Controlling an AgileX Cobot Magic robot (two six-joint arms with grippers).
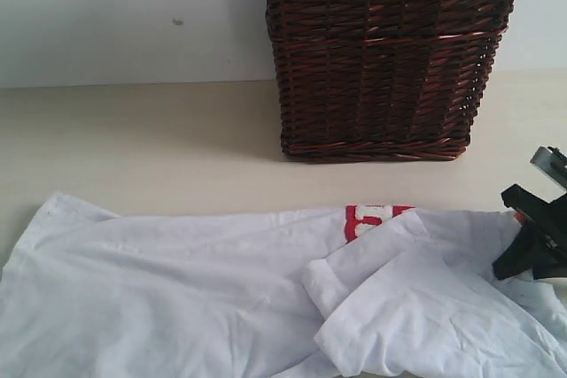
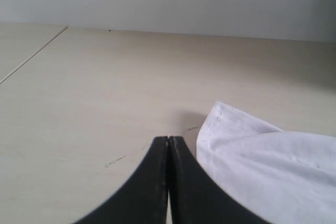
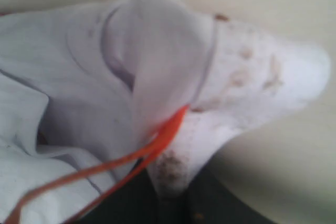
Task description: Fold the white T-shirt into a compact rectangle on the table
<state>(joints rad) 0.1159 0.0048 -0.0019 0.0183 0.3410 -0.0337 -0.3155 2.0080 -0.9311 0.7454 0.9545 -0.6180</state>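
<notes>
The white T-shirt lies spread across the front of the table, plain side up, with a strip of red-outlined lettering peeking out at its far edge. One sleeve is folded over on the right. My right gripper sits at the shirt's right edge, shut on a pinch of the white T-shirt, which bunches up between its dark fingers. My left gripper is shut and empty, hovering well above bare table just beside a corner of the shirt. It is out of the exterior view.
A tall dark wicker basket stands at the back of the table, behind the shirt's right half. A pale wall runs behind the table. An orange-red strap crosses the right wrist view.
</notes>
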